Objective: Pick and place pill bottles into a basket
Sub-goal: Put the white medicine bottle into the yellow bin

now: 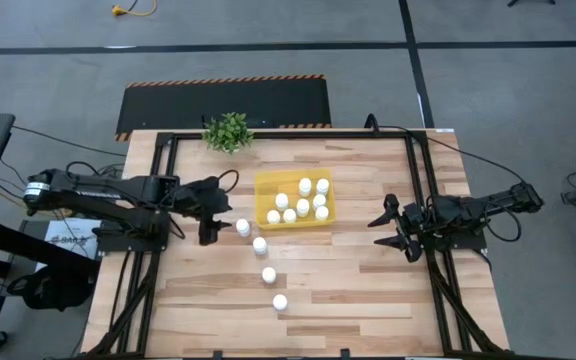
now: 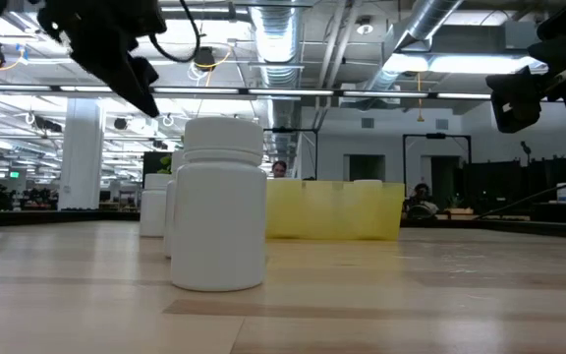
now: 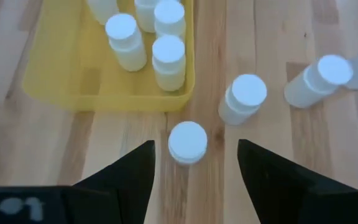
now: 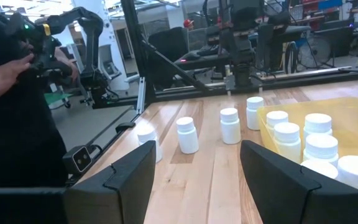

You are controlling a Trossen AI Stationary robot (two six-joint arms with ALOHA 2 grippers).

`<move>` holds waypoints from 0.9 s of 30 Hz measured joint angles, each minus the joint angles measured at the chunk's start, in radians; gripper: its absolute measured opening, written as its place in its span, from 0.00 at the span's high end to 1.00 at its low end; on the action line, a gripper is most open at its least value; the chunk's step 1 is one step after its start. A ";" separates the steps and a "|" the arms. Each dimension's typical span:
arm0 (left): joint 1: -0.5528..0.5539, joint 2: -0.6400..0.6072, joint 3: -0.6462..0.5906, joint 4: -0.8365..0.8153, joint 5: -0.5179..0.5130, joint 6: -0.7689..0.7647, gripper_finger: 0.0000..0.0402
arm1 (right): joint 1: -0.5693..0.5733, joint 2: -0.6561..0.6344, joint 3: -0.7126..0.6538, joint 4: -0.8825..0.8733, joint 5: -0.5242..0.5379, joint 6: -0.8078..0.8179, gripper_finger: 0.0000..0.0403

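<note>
The yellow tray stands at mid-table and holds several white pill bottles. Several more bottles stand upright on their bases in a slanting row on the wood, from near the tray to the near side. My left gripper is open and raised above the table, just left of the row's far bottle, which shows ahead between its fingers without touching them. My right gripper is open and empty, right of the tray; it also shows in the right wrist view.
A small green plant stands at the table's far edge. Black frame rails run along the table's left and right sides. A person's hand and dark sleeve show beyond the table's near side. Bare wood lies between the tray and my right gripper.
</note>
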 joint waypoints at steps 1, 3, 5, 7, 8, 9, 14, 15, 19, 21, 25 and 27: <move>0.000 0.003 -0.014 0.009 0.002 0.001 0.46 | 0.000 0.000 0.000 0.000 0.000 0.000 0.44; 0.000 0.017 -0.029 0.024 0.005 -0.012 0.46 | 0.000 0.002 0.000 0.000 0.000 0.000 0.44; 0.001 0.043 -0.030 0.042 0.005 -0.035 0.46 | 0.000 0.002 0.000 0.001 0.000 0.000 0.44; 0.004 0.070 -0.031 0.048 -0.005 -0.045 0.46 | 0.000 0.006 0.000 0.000 0.000 0.000 0.44; 0.005 0.088 -0.031 0.060 -0.011 -0.046 0.46 | 0.000 0.006 0.000 0.001 0.000 0.000 0.44; 0.007 0.105 -0.031 0.071 -0.012 -0.047 0.46 | 0.000 0.005 0.000 0.001 0.000 0.000 0.44; 0.015 0.181 -0.031 0.088 -0.009 -0.066 0.46 | 0.000 0.006 0.000 0.000 0.000 0.000 0.44; 0.017 0.191 -0.031 0.100 -0.004 -0.067 0.46 | 0.000 0.006 0.000 0.000 0.000 0.000 0.44; 0.032 0.217 -0.031 0.120 0.000 -0.068 0.46 | 0.000 0.006 0.000 0.000 0.000 0.000 0.44; 0.039 0.231 -0.031 0.131 0.000 -0.068 0.46 | 0.000 0.005 0.000 0.000 0.000 0.000 0.44; 0.040 0.252 -0.031 0.129 0.003 -0.067 0.46 | 0.000 0.006 0.000 0.000 0.000 0.000 0.44; 0.040 0.259 -0.030 0.135 0.007 -0.063 0.46 | 0.000 0.005 0.000 0.000 0.000 0.000 0.44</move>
